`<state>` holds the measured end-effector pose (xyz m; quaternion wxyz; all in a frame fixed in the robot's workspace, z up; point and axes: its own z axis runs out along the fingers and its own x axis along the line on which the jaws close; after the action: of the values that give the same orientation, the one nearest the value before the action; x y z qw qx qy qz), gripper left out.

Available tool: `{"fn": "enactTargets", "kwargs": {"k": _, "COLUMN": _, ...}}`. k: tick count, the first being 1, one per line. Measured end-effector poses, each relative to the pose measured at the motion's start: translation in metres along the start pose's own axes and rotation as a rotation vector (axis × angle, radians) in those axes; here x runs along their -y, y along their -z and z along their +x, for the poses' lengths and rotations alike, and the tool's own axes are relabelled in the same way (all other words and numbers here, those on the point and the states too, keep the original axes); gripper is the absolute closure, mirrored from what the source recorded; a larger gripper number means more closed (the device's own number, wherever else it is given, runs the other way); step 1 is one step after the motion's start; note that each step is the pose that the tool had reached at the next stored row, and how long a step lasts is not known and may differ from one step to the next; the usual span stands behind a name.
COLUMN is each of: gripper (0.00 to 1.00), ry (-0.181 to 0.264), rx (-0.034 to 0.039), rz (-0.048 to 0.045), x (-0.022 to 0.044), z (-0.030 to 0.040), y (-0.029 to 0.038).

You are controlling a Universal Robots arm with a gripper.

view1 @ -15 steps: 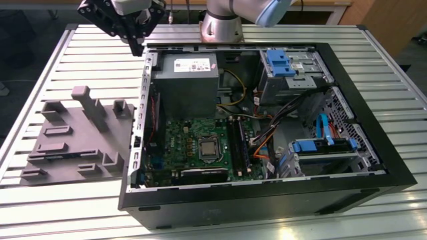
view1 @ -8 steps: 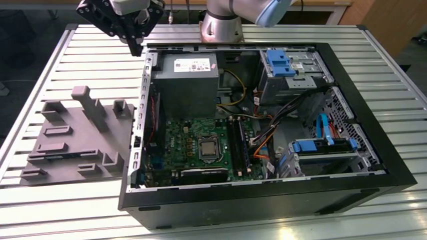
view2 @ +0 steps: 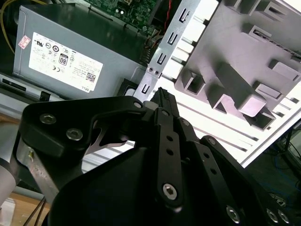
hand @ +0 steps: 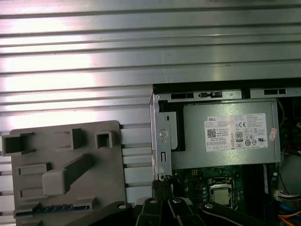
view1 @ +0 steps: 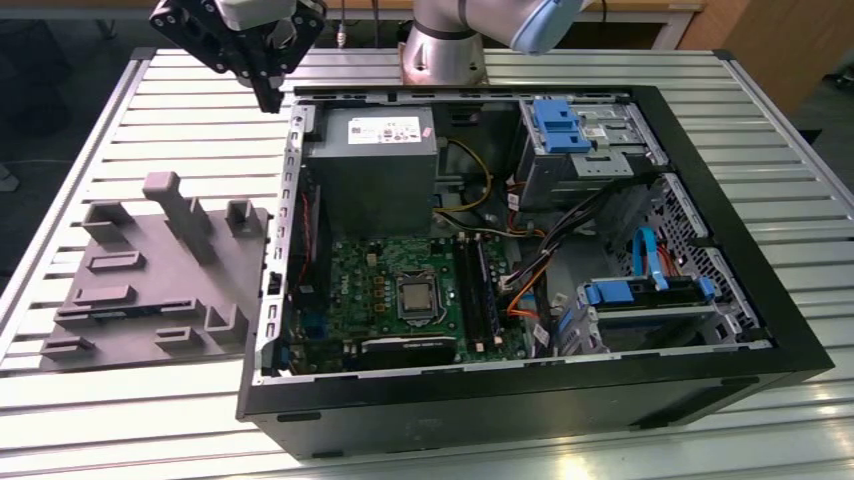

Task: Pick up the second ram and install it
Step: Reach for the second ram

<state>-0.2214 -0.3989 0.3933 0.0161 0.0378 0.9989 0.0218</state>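
Note:
My black gripper (view1: 271, 98) hangs above the table, just outside the far left corner of the open computer case (view1: 694, 380). Its fingers (view2: 162, 96) meet at one tip with nothing between them, and they also show in the first wrist view (hand: 162, 184). The second ram looks to be the thin dark strip with bluish spots (hand: 51, 207) standing on edge in a slot of the grey fixture (hand: 108, 188), well away from the gripper. The long dark memory slots (view1: 475, 288) lie beside the silver processor (view1: 416, 297) on the green motherboard.
The grey fixture plate (view1: 80, 340) with thick upright posts (view1: 180, 215) lies on the slatted metal table at the exterior view's left. Inside the case are a grey power supply (view1: 371, 150), blue drive brackets (view1: 561, 125) and loose cables. The arm's base (view1: 447, 50) stands behind the case.

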Motion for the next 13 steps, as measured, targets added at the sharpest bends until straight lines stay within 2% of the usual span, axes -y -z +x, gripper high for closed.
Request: {"fn": "enactTargets", "kwargs": {"k": 13, "gripper": 0.89, "ry": 0.0, "rx": 0.0, "rz": 0.0, "x": 0.0003, "z": 0.0038, "y": 0.0001}}
